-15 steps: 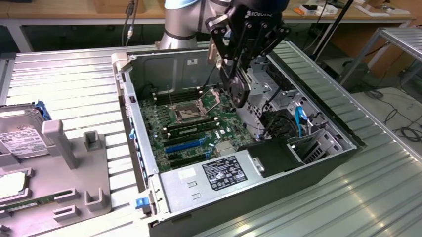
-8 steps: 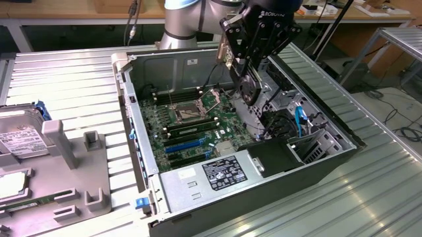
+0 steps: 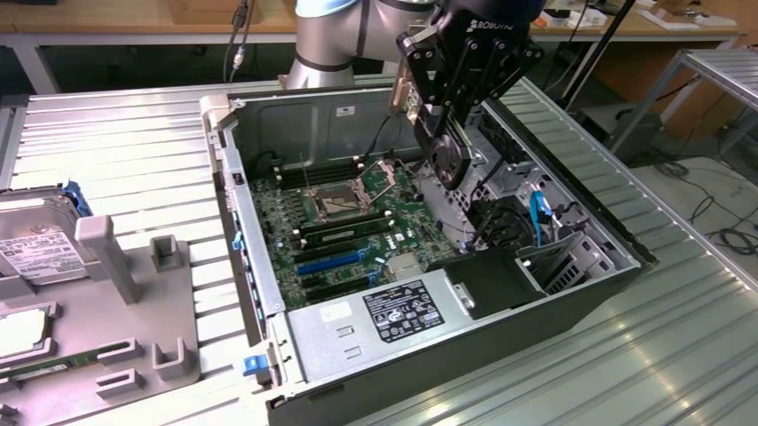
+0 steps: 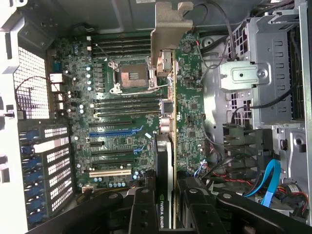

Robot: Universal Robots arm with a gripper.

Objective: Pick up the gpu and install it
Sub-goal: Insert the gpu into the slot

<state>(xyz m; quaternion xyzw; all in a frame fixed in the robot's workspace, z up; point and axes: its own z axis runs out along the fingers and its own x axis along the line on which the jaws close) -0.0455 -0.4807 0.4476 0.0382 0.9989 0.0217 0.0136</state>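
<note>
Picked up already: black two-fingered gripper (image 3: 442, 120) clamped on thin black, fan-faced gpu card (image 3: 452, 160). Hanging edge-down above open grey metal computer case (image 3: 220, 151). Not yet seated in long blue motherboard slot (image 3: 329, 261), toward seven o'clock.

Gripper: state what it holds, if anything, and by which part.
The gripper holds the gpu, pinched across its two faces at the upper edge, with the fan hanging below.

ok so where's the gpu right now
The gpu is held in the end effector over the open computer case, to the exterior view's right of the CPU socket.
</note>
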